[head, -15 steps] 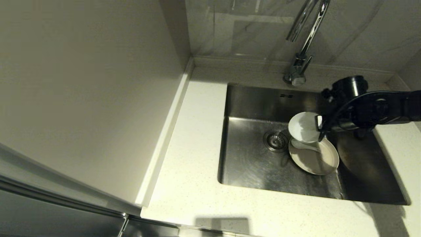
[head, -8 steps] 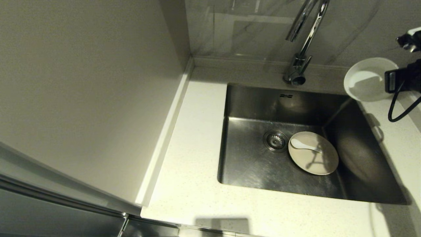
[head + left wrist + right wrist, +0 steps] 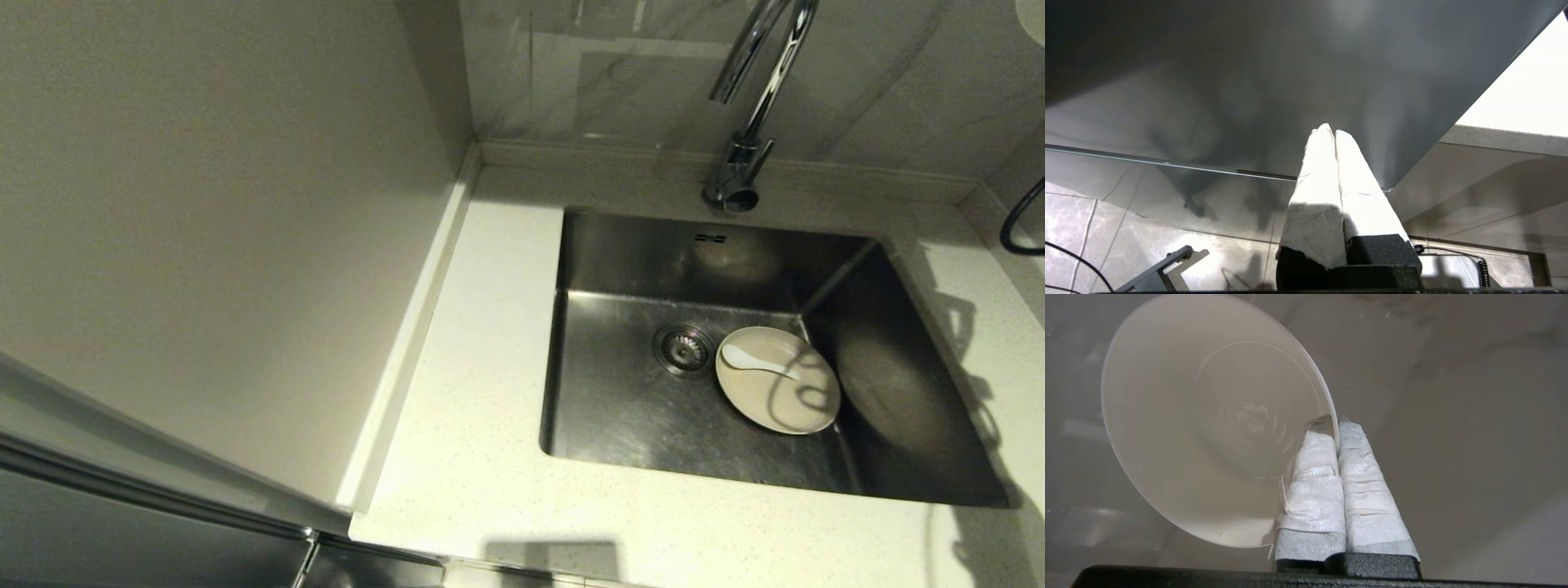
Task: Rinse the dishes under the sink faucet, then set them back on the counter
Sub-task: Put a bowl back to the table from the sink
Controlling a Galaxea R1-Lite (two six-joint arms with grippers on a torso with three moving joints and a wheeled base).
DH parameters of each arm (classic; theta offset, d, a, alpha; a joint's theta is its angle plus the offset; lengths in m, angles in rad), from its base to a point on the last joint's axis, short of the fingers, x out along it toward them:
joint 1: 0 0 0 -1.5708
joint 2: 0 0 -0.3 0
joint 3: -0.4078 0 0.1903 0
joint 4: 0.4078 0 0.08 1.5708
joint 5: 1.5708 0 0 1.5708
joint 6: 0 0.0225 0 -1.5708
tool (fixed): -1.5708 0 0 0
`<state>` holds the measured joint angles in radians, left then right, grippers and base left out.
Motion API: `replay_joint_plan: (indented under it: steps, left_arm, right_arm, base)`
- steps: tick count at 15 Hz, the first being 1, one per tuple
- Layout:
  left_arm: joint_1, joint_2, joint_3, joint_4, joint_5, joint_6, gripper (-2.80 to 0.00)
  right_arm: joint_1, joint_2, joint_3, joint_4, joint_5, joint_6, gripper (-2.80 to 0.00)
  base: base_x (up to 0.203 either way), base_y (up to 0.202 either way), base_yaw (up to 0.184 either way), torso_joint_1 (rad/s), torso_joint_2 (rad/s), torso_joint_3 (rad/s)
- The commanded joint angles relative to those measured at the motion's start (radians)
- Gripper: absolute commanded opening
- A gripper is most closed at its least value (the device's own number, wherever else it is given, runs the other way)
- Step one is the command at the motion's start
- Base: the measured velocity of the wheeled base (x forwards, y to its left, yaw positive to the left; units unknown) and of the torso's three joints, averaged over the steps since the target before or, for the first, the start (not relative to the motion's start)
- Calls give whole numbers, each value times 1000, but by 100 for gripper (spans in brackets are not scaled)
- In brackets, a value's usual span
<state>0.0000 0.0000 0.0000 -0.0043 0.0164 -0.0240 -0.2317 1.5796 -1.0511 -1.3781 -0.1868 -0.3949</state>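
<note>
Since a second ago the right arm has carried the bowl point(image 3: 1208, 428) up out of the sink and off toward the upper right of the head view, where only a pale sliver shows at the top corner and a loop of black cable point(image 3: 1024, 229) hangs at the right edge. Seen from the right wrist, the right gripper point(image 3: 1337, 424) is clamped on the bowl's rim, one tape-wrapped finger point(image 3: 1312, 490) inside the bowl and the other outside, with the thin wall pinched between them; the bowl is round, smooth and white, tilted on edge, its inside wet-looking with faint rings. Seen from the left wrist, the left gripper point(image 3: 1334, 132) is parked low beside the cabinet front, above a tiled floor, its two taped fingers pressed together on nothing. Nearest in the head view runs the pale speckled stone table point(image 3: 473, 408). Set into it is one rectangular brushed-steel sink point(image 3: 620, 408) with a round strainer drain point(image 3: 684, 349). Just right of the drain lies one shallow cream plate point(image 3: 788, 400), flat on the sink floor, and one short white spoon point(image 3: 755, 359) rests on its far-left part. Behind the sink stands one shiny chrome faucet point(image 3: 755, 114), its arched spout curving over the basin before a marbled wall.
</note>
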Motion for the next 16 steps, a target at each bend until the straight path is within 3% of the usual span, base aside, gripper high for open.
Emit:
replay_joint_plan:
  steps: [1,2,4,8,10,12,14,16]
  left_arm:
    - [0,-3,0,0,0,-1,-280]
    - [0,-3,0,0,-1,-1,-280]
    - [0,-3,0,0,0,-1,-280]
    - [0,-3,0,0,0,-1,-280]
    - [0,-3,0,0,0,-1,-280]
    - [0,-3,0,0,0,-1,-280]
    - [0,-3,0,0,0,-1,-280]
    - [0,-3,0,0,0,-1,-280]
  right_arm:
    - [-1,-23,208,-117,13,2,-280]
    - [-1,-29,272,-127,20,9,-280]
    - [-2,-33,277,-130,25,19,-280]
    - [-11,-35,-68,-47,7,29,-280]
    - [-12,-52,-96,-26,7,31,-280]
    - [-14,-90,34,35,13,45,-280]
    - [-16,-142,241,188,16,84,-280]
    - [-24,-181,293,378,15,138,-280]
  base:
    - [0,0,0,0,0,0]
    - [0,0,0,0,0,0]
    - [0,0,0,0,0,0]
    - [0,0,0,0,0,0]
    - [0,0,0,0,0,0]
    - [0,0,0,0,0,0]
    - [0,0,0,0,0,0]
    - [0,0,0,0,0,0]
